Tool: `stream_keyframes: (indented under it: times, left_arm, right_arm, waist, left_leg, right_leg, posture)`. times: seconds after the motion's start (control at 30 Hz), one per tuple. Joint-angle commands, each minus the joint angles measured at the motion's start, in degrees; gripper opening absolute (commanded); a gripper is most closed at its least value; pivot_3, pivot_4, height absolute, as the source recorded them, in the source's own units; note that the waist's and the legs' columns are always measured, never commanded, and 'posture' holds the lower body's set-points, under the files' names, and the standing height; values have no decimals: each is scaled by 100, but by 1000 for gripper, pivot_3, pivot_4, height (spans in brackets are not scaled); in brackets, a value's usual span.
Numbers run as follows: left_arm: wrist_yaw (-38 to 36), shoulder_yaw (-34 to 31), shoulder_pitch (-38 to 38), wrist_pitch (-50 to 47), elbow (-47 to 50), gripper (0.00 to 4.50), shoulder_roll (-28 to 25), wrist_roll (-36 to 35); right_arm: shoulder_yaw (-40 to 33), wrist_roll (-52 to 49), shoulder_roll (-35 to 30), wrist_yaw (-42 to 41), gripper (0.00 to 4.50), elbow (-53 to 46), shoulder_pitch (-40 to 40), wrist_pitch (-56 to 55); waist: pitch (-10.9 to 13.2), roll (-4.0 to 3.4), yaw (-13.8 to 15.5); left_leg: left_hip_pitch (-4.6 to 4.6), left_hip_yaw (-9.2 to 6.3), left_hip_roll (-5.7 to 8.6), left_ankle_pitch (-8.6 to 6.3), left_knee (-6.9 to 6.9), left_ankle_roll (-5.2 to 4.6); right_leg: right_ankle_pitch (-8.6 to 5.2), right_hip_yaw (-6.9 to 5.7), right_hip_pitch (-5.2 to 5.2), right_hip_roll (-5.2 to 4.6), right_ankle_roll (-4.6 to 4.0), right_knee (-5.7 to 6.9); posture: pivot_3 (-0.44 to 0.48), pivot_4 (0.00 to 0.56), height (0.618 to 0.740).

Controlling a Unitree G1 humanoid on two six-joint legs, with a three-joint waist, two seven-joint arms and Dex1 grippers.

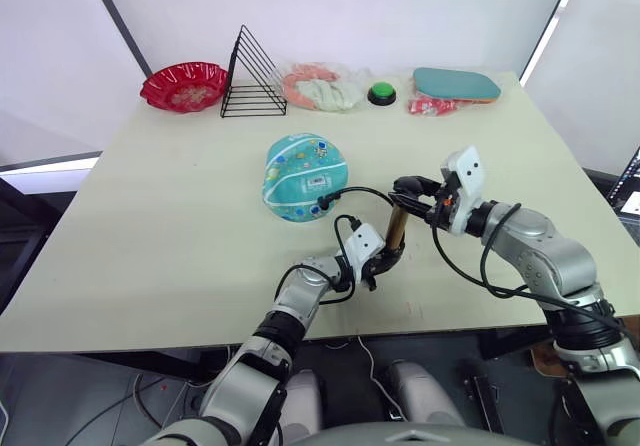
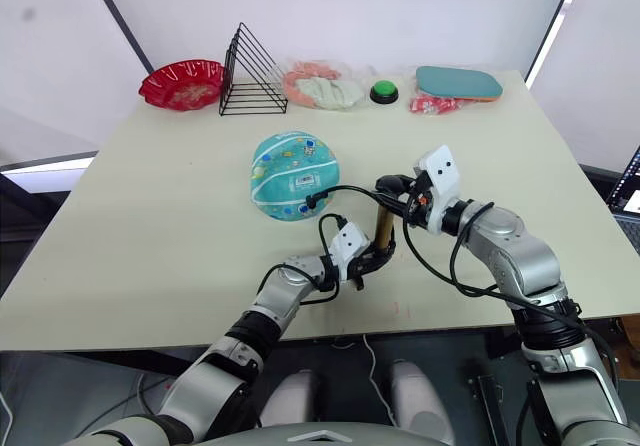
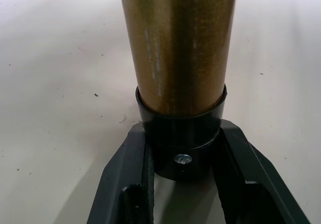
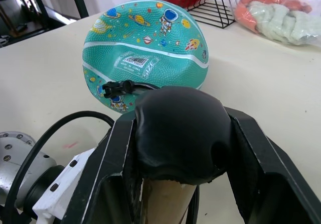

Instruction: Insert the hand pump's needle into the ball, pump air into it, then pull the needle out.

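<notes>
The left gripper (image 1: 378, 264) clamps the black bottom cap of the slim amber-barrelled hand pump (image 1: 397, 228), standing upright on the beige table (image 1: 150, 226). The right gripper (image 1: 412, 185) pinches its black T-handle (image 4: 178, 133); the thin black hose (image 1: 358, 192) reaches the teal rubber ball (image 1: 305, 177).

Silver-grey jointed arms with looping black cables, white wrist housings and black fingers (image 3: 133, 184).

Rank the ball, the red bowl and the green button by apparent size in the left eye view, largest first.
1. ball
2. red bowl, though it sits farther from the camera, so the gap may be exaggerated
3. green button, clearly smallest
</notes>
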State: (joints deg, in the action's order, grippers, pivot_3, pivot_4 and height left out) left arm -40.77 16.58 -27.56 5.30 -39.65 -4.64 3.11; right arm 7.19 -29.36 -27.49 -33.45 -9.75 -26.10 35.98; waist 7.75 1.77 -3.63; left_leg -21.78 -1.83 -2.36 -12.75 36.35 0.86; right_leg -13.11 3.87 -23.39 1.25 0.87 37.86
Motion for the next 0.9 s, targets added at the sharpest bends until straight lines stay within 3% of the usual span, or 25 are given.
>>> stream_keyframes:
  times: [0.03, 0.23, 0.5, 0.9]
  left_arm:
    - [-30, 84, 101, 8, -171, 1074, 6, 91]
    - [-44, 79, 119, 80, -260, 1074, 30, 115]
    - [-77, 62, 88, 98, -322, 1074, 85, 75]
    - [-63, 34, 138, 27, -179, 1070, 65, 30]
  right_arm:
    - [-491, -343, -261, 38, 1704, -518, -477, 645]
    - [-1270, -1061, -634, 154, 1703, -1043, -1509, 1510]
    - [-2149, -2103, -1328, 209, 1703, -649, -3108, 2541]
    - [-515, -847, -820, -277, 1702, -671, -712, 1378]
  waist:
    - [13, -3, 7]
    - [89, -50, 52]
    - [116, -68, 140]
    - [106, -66, 99]
  left_leg:
    - [-9, 1, 1, 0, 0, 0]
    - [-47, 1, 8, 1, 1, 0]
    - [-114, -6, 11, 0, 4, -2]
    - [-87, 9, 11, -14, 4, -25]
  right_leg:
    - [0, 1, -8, -2, 0, 0]
    - [2, 3, -43, -6, 3, -1]
    - [15, -7, -97, -10, 27, -5]
    - [5, 10, -79, -9, 42, -11]
  posture:
    - [0, 150, 740]
    - [0, 150, 740]
    - [0, 150, 740]
    - [0, 150, 740]
